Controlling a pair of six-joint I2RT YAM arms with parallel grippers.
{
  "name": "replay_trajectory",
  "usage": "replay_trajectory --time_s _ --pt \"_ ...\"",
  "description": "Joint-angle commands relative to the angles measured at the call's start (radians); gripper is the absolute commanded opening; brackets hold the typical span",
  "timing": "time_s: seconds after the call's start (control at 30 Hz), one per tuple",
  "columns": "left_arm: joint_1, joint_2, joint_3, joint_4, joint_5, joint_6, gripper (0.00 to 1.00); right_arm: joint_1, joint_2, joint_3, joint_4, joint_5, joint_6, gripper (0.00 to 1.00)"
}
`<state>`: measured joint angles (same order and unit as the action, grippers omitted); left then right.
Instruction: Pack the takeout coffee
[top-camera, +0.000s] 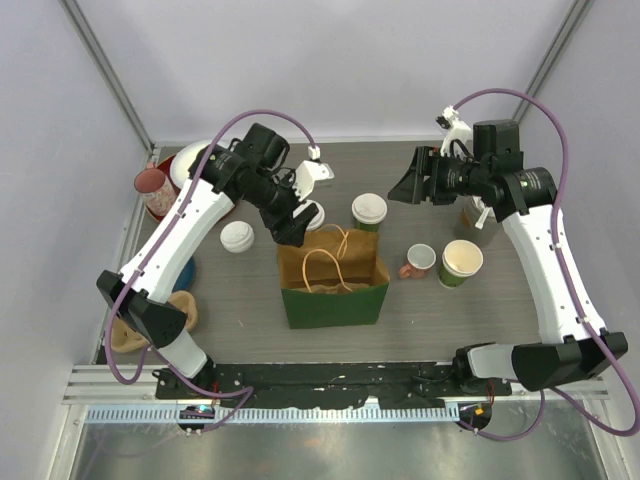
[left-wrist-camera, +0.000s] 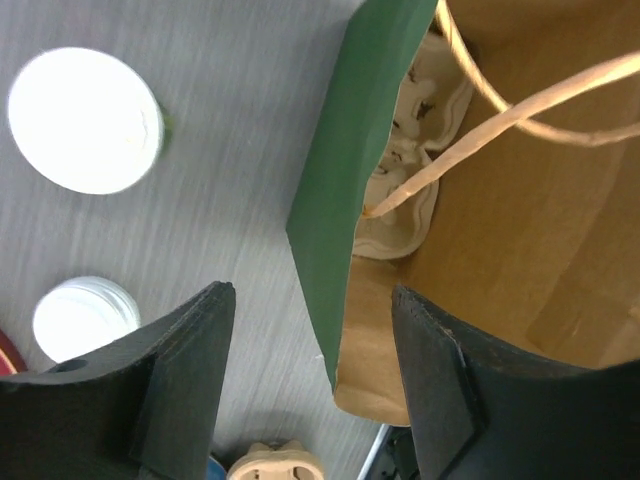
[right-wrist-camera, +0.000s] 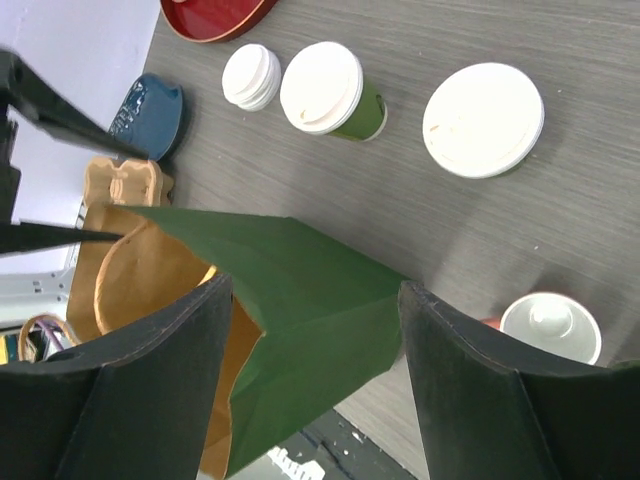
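find one lidded cup (top-camera: 369, 210) upright on the table (top-camera: 240, 300) just behind the paper bag (top-camera: 332, 305), and a second lidded cup (right-wrist-camera: 325, 92) further left, near a small stack of lids (right-wrist-camera: 251, 76); neither in the bag yet. appears to be a cup carrier (left-wrist-camera: 410, 170) already lying at the bottom of the bag.

expect light, thin paper walls that dent under a hard squeeze, smooth and a little slippery; probably top-heavy and ready to spill if full, though cannot tell the fill. take hold across the green wall around mid-height, below the lid's rim, with a gentle pinch. avoid lifting by the lid: likely only snapped on and apt to pop off. keep upright all the way down into a carrier socket.

note the left gripper (left-wrist-camera: 312, 295) with jaws spread wide and nothing in them, poised over the bag's green side wall. note the right gripper (right-wrist-camera: 315, 285) likewise spread and empty, near the first cup and aimed toward the bag.
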<state>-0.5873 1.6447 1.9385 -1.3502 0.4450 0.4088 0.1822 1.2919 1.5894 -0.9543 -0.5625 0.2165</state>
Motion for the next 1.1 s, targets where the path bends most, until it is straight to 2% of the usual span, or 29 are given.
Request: replay_trajectory --time_s 0.0,0.13,0.23,0.27,0.37,0.53,0.67,0.8,1.07 --pt "0.003 -0.051 -0.098 -0.041 0.017 0.102 0.62 0.000 0.058 0.044 0.142 0.022 0.044 0.72" --pt "0.003 -0.077 -0.131 -0.078 0.092 0.163 0.50 0.000 0.118 0.144 0.106 0.055 0.049 0.72" --pt "-0.005 -0.085 -0.130 -0.084 0.109 0.176 0.35 0.000 0.136 0.168 0.062 0.062 0.040 0.71" --pt "-0.006 -0.085 -0.127 -0.095 0.118 0.183 0.23 0.002 0.133 0.165 0.048 0.067 0.031 0.70" --pt "-0.008 -0.071 -0.099 -0.147 0.115 0.215 0.00 0.002 0.129 0.152 0.022 0.111 -0.034 0.68" --pt "-0.008 -0.062 -0.018 -0.309 0.103 0.326 0.00 0.045 0.103 0.142 0.037 0.164 -0.227 0.63" --pt "-0.008 -0.092 -0.033 -0.311 0.069 0.331 0.00 0.085 0.133 0.161 -0.004 0.184 -0.350 0.64" --pt "-0.009 -0.108 -0.087 -0.313 0.133 0.282 0.00 0.125 0.193 0.156 -0.029 0.191 -0.427 0.64" --pt "-0.022 -0.089 -0.111 -0.313 0.238 0.124 0.00 0.132 0.262 0.208 0.023 0.125 -0.417 0.63"
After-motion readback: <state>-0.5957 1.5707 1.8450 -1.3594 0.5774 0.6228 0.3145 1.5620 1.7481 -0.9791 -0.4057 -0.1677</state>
